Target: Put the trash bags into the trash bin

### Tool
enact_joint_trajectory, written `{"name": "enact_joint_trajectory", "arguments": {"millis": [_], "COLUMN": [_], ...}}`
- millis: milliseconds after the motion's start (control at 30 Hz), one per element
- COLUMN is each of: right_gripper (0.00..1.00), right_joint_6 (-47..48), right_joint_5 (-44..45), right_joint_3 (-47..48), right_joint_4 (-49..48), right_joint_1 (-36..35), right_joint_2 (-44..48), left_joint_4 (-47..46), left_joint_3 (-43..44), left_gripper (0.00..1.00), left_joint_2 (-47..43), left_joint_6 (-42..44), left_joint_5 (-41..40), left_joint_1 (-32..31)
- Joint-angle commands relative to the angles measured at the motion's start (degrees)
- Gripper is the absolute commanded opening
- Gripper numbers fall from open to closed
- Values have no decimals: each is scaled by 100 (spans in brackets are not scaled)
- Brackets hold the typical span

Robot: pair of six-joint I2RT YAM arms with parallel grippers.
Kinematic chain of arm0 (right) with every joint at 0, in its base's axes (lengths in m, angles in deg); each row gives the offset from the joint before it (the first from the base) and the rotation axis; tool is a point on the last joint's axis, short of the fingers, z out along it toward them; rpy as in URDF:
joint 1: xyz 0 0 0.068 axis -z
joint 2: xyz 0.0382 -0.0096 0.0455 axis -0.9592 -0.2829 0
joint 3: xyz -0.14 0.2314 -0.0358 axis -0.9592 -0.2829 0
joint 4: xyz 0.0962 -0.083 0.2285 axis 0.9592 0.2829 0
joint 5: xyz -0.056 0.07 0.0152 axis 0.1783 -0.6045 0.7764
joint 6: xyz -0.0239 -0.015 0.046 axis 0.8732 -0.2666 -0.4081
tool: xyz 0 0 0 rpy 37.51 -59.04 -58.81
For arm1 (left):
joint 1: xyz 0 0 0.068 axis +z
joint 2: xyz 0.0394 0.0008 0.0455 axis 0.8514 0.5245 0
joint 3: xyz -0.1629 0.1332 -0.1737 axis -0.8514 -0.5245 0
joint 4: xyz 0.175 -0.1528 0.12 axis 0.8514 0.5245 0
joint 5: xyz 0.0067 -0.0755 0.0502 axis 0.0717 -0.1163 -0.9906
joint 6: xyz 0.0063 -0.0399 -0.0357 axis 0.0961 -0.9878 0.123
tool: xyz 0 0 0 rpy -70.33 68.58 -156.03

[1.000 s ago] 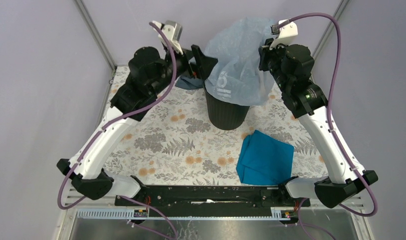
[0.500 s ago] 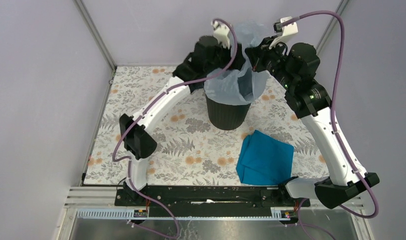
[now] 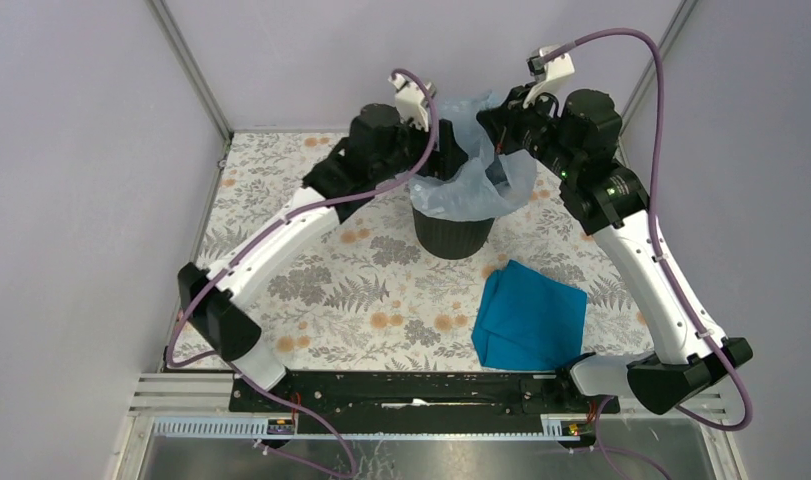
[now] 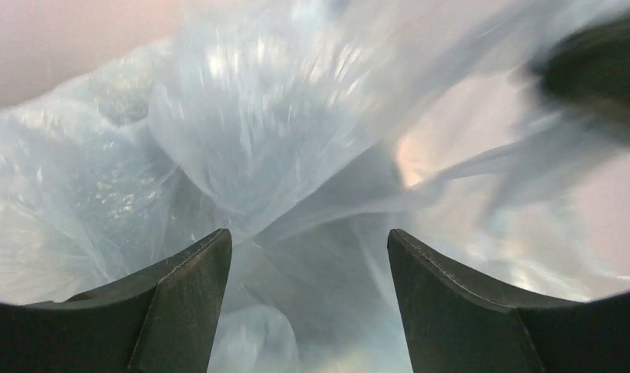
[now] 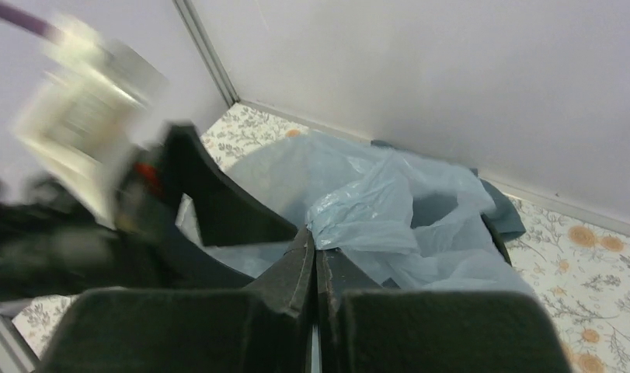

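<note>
the left arm has swung in over the trash bin [image 3: 451, 232] and the trash bag [image 3: 473, 188] has sunk lower, now draped over the rim and partly inside, right pincer [image 5: 313, 242] pinching a fold, left pincer [image 4: 308, 245] spread wide at the film, so the stuffing looks unfinished.

No legible text, labels, brands or numbers in any view; nothing readable on the wrinkly translucent pale blue plastic bag [image 3: 469, 188] or the round black plastic bin [image 3: 451, 236].
</note>
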Motion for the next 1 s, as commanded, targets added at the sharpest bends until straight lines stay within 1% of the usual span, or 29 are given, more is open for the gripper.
{"name": "enact_joint_trajectory", "arguments": {"millis": [0, 67, 100, 167, 200, 300, 333, 367, 400, 467, 533, 600, 667, 700, 800, 867, 967], "right_gripper": [0, 0, 0, 0, 0, 0, 0, 0, 0, 0, 0, 0, 0, 0, 0, 0, 0], "right_joint_6": [228, 45, -33, -148, -176, -246, -269, -284, -311, -398, -465, -533, -554, -563, -570, -532, -423], "right_joint_5": [240, 1051, 1280, 1454, 1518, 1742, 1826, 1884, 1905, 1929, 1890, 1802, 1676, 1639, 1465, 1339, 1169], "right_joint_3": [-194, -130, -89, 52, 173, 582, 713, 809, 862, 877, 868, 892, 923, 918, 798, 690, 569], "right_joint_4": [-78, 63, 103, 130, 165, 327, 388, 437, 449, 408, 370, 380, 424, 457, 482, 477, 533], "right_joint_1": [20, 14, 14, 15, 15, 16, 19, 17, 17, 15, 19, 15, 14, 14, 14, 21, 16], "right_joint_2": [205, 190, 176, 90, -1, -343, -444, -513, -560, -585, -607, -627, -626, -610, -473, -369, -281], "left_joint_4": [175, 374, 426, 403, 369, 249, 233, 219, 150, 21, -86, -240, -416, -430, -326, -355, 45], "left_joint_3": [561, 647, 607, 419, 305, -86, -208, -338, -515, -821, -966, -1012, -1022, -979, -745, -558, 85], "left_gripper": [80, 84, 87, 96, 98, 99, 97, 91, 88, 83, 76, 68, 67, 65, 65, 65, 65], "left_joint_2": [-400, -570, -694, -1013, -1204, -1745, -1881, -1993, -2065, -2100, -1939, -1755, -1567, -1440, -1004, -683, -155], "left_joint_6": [203, 224, 233, 267, 297, 471, 544, 584, 572, 492, 417, 414, 394, 300, -80, -81, 12], "left_joint_5": [68, -139, -179, -92, 20, 980, 1467, 1883, 2193, 2504, 2512, 2310, 2014, 1691, 285, -245, -814], "left_joint_1": [52, 87, 111, 154, 155, 155, 143, 108, 54, -168, -516, -894, -1132, -1175, -1145, -1036, -879]}}
